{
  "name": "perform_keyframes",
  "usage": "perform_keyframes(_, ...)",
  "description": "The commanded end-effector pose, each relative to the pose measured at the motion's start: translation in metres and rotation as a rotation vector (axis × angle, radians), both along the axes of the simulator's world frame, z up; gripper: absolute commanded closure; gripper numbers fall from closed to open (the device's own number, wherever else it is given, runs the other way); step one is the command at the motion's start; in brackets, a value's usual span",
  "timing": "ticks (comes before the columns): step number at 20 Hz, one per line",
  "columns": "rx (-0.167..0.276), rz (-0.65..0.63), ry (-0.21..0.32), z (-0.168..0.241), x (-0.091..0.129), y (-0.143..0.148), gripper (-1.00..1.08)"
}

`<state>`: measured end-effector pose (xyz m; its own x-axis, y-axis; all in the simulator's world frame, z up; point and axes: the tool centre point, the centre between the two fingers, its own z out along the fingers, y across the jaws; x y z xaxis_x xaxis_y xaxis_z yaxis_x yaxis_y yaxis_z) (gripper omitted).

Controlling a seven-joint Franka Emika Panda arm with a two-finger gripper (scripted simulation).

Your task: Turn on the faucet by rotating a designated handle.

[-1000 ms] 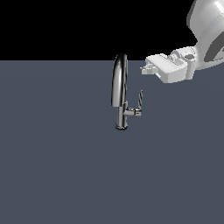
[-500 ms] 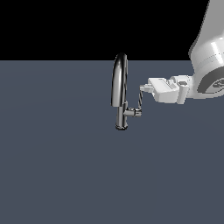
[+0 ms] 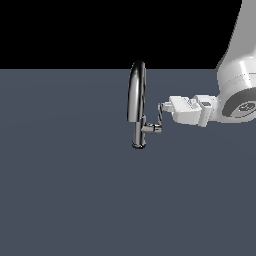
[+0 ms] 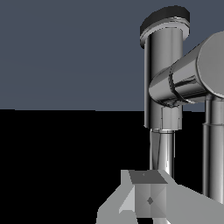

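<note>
Now the gripper (image 3: pixel 164 107) reaches sideways to the top of the handle (image 3: pixel 159 119), beside the faucet (image 3: pixel 136 102) on the grey floor (image 3: pixel 75 190), probably to push it around. Whether the fingers are spread or closed, I cannot tell.
</note>
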<state>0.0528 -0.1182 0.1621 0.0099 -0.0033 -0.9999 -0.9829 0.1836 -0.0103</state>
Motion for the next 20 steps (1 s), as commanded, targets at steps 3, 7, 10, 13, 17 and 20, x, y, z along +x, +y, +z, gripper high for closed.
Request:
perform_keyframes(3,0.001,-0.001,0.0,0.0,-0.003,0.0,1.08)
perform_keyframes(7,0.001,-0.001,0.0,0.001,-0.013,0.002,1.08)
perform_keyframes(10,0.001,-0.001,0.0,0.002,-0.021,0.004,1.08)
perform_keyframes(13,0.001,-0.001,0.0,0.003,-0.03,0.006,1.08)
perform_keyframes(17,0.002,-0.001,0.0,0.004,-0.041,0.008,1.08)
perform_keyframes(20,0.002,-0.001,0.0,0.005,-0.05,0.01,1.08)
